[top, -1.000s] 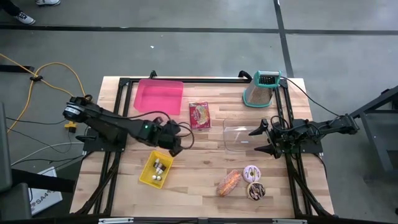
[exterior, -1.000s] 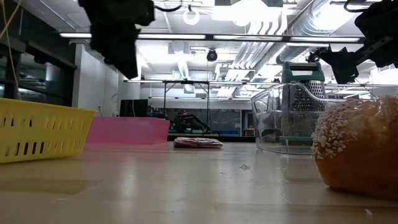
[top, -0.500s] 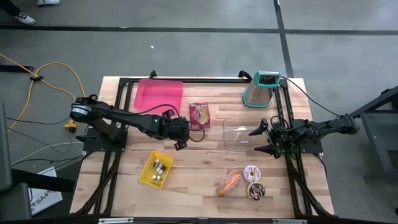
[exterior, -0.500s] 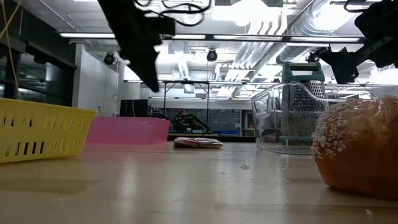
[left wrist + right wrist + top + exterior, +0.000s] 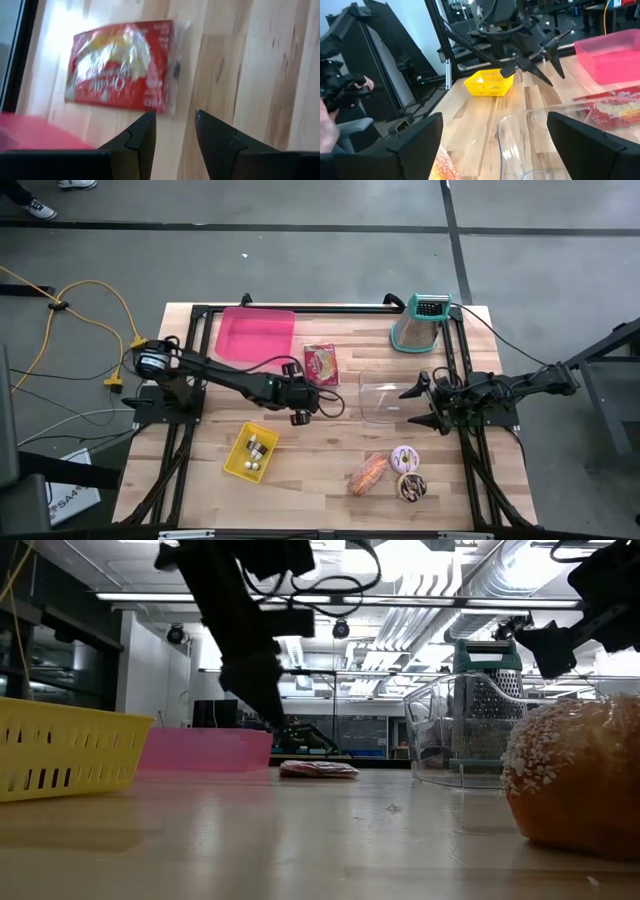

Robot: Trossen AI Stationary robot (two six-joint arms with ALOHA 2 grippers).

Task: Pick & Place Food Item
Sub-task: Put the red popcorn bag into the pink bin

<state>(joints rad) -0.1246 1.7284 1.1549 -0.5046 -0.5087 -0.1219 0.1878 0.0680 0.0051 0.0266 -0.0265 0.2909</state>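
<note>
The food item nearest my working arm is a red snack packet (image 5: 321, 365), lying flat on the table between the pink tray (image 5: 256, 333) and the clear container (image 5: 385, 400). My left gripper (image 5: 306, 398) hangs just short of the packet's near end and slants down toward it. In the left wrist view its fingers (image 5: 175, 117) stand open a narrow gap with nothing between them, and the packet (image 5: 122, 70) lies ahead. My right gripper (image 5: 420, 402) waits open at the container's right side, level above the table.
A yellow basket (image 5: 252, 452) with small items sits near the front left. A bread roll (image 5: 368, 472) and two donuts (image 5: 405, 458) lie front right, and a teal grater (image 5: 420, 323) stands at the far right. A person (image 5: 335, 100) is beyond the table.
My left gripper has left the spot above the yellow basket, gone toward the table's right and far side toward the red packet, and sunk lower. Its wrist has rolled as the arm stretched out. The gap between its fingers looks unchanged.
</note>
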